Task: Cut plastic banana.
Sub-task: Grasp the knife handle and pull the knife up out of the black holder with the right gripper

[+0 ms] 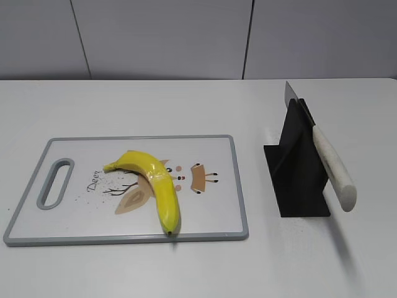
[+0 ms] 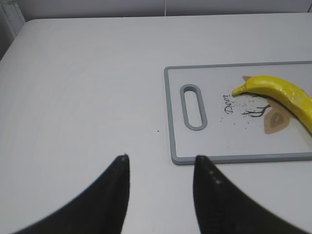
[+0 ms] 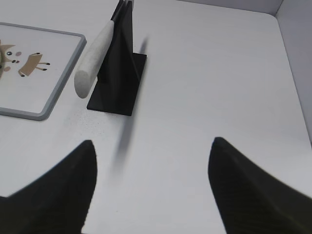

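- The left gripper point(image 2: 161, 165) hangs over the bare table with its 2 black fingers apart and nothing between them.
- The right gripper point(image 3: 151, 151) hangs over the table too, its 2 black fingers wide apart and holding nothing.
- The plastic banana point(image 1: 153, 183) lies ahead of the left gripper and off to its right, on the cutting board. It is yellow and curved, with a pale band around its middle and a small dark tip at the near end.
- The dark tip of the banana sits right by the near rim of the board.
- The cutting board point(image 1: 74, 236) is white with a gray rim. Its near left corner is just ahead of the left gripper's right finger. It has a long handle hole point(image 2: 193, 107) on its left side and little animal drawings under and beside the banana.
- Ahead of the right gripper and to its left stands a black knife stand point(image 3: 119, 73), just beside the board's right edge but not touching it.
- A knife point(image 1: 325, 161) with a white handle rests tilted in the stand, handle pointing back toward the right gripper, blade tip poking up past the top.
- The table point(image 1: 186, 273) is white and plain.
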{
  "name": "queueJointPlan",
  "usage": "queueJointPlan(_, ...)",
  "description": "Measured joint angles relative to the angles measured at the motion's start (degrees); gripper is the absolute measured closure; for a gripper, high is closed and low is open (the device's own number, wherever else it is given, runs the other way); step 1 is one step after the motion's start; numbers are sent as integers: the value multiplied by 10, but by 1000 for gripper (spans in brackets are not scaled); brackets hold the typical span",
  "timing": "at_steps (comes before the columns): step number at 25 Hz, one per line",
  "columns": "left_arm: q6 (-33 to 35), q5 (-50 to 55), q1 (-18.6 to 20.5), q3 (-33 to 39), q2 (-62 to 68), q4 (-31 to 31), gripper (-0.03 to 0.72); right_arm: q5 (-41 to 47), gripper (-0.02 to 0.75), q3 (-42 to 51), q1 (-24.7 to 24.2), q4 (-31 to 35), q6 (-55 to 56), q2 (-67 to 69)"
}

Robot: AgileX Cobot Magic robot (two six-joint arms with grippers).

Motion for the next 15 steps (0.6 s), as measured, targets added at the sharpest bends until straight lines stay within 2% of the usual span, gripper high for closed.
queueJointPlan(15,0,0,0,0,0,0,272,0,169,0,0,0,0,0)
